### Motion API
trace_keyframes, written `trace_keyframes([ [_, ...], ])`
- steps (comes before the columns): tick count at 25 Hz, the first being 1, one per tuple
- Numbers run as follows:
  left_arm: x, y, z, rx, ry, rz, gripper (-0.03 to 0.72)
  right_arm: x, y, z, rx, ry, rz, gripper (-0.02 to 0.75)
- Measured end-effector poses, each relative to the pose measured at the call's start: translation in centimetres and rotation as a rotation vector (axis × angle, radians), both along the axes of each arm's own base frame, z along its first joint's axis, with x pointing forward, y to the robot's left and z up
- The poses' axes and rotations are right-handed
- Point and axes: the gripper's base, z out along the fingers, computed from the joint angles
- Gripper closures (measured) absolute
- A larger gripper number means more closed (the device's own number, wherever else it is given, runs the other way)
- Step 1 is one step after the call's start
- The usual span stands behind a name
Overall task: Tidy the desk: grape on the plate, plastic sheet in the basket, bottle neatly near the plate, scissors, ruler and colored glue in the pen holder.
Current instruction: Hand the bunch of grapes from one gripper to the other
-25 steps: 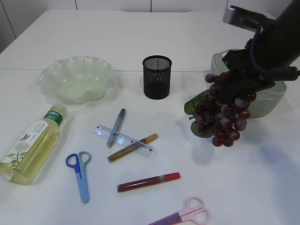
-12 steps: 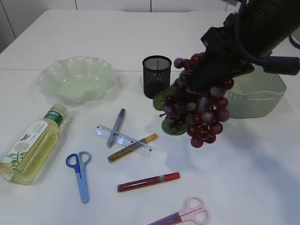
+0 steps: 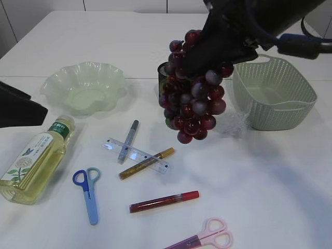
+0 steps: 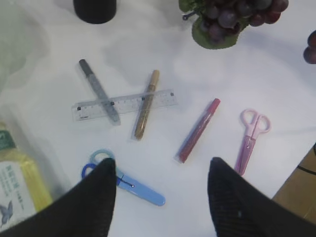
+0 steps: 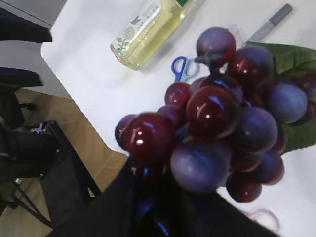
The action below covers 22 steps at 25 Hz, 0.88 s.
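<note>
1. The right gripper (image 3: 218, 49) is clamped on the grape (image 3: 191, 93) bunch, which hangs in the air in front of the pen holder (image 3: 163, 78).
2. The plate (image 3: 85, 88) lies well to the left of the bunch.
3. The left gripper (image 4: 160, 190) stands open and empty above the bottle.
</note>
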Motion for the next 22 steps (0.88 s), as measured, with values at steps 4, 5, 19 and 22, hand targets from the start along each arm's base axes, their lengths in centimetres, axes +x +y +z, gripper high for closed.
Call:
trace_keyframes([
  [4,1.2,-0.7,-0.6,-0.003,-0.083,-0.109,0.239,-0.1,0.4,0.4,0.068,0.035,-0.014,0.576],
  [5,1.5,-0.9,-0.6,-0.01,-0.114,-0.132,0.226,-0.2,0.5,0.5,0.089,0.045,-0.017,0.576],
  [19,4.7,-3.2,-1.6,-0.156,-0.322,-0.253,0.13,-1.1,2.5,1.9,0.282,0.182,-0.038,0.576],
  [22,4.5,-4.6,-1.8,-0.176,-0.327,-0.3,0.13,-1.1,2.6,2.0,0.301,0.197,-0.045,0.576],
])
